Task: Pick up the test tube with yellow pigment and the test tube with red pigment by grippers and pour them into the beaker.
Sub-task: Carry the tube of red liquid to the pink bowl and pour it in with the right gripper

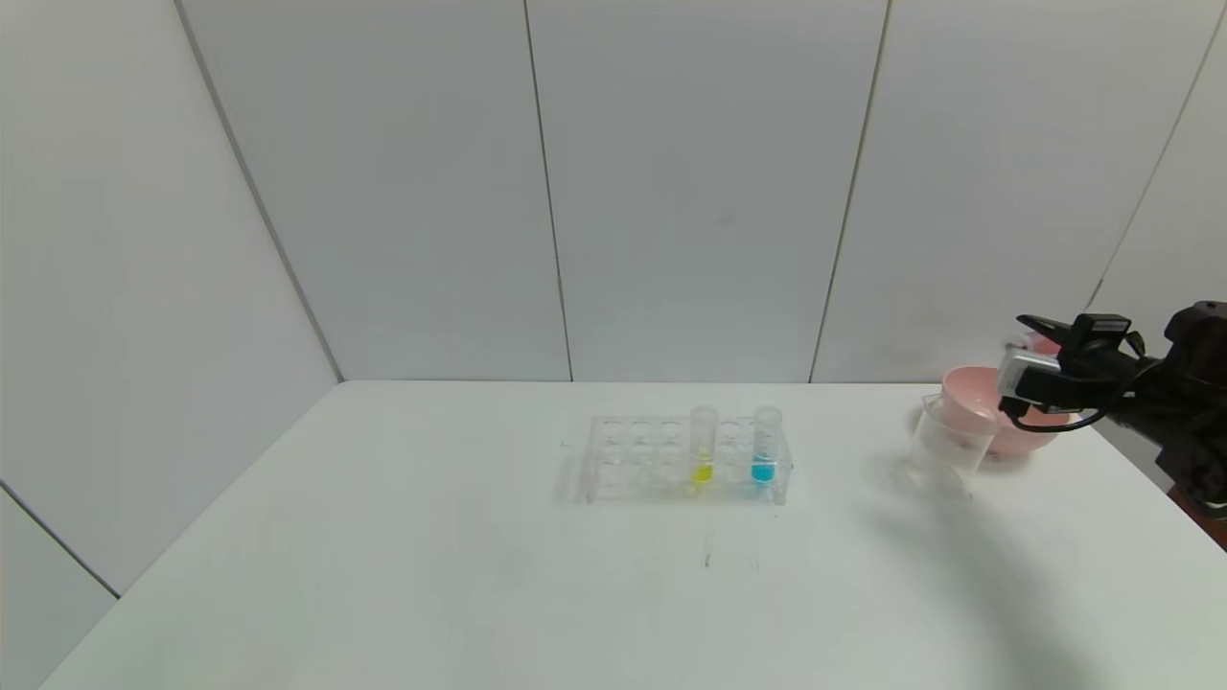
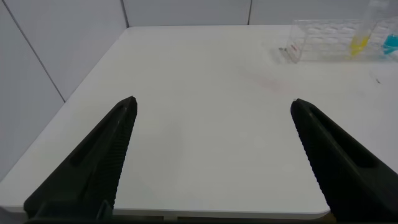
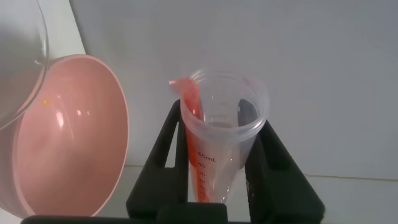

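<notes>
At table's right edge: black right gripper (image 3: 225, 180) clamps clear red-pigment test tube (image 3: 219, 137), tilted, mouth toward clear beaker (image 1: 949, 446) just left of pink bowl (image 1: 978, 407). Black left gripper (image 2: 211, 155) parked, jaws spread.

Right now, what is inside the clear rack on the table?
The rack holds the test tube with yellow pigment and a blue-liquid tube, both upright. Its other holes look empty, though the clear plastic makes this uncertain.
</notes>
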Controlling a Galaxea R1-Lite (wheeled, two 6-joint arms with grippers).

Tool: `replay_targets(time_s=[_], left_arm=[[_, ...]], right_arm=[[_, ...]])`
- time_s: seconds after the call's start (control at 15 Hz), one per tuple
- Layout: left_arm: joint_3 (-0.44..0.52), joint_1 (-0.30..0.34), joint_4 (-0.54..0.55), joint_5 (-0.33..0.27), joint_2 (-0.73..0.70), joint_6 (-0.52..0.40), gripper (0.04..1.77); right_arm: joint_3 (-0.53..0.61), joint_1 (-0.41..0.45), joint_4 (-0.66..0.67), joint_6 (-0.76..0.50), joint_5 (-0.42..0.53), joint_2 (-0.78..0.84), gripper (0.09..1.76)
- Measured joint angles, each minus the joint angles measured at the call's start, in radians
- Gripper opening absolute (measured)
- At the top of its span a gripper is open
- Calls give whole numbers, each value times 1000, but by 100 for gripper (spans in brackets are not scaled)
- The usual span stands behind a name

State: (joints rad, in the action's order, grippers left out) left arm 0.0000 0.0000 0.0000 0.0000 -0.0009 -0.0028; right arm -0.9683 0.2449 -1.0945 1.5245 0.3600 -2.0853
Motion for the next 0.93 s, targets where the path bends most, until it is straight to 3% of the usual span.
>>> replay_targets(time_s=[0.4,0.93], left_arm=[[0,0,0,0,0,0,176],[0,0,0,0,0,0,176]], right_arm=[[2,-1,-40,99,-48,-3,58],[5,-21,-66,111,-61,-9,58]])
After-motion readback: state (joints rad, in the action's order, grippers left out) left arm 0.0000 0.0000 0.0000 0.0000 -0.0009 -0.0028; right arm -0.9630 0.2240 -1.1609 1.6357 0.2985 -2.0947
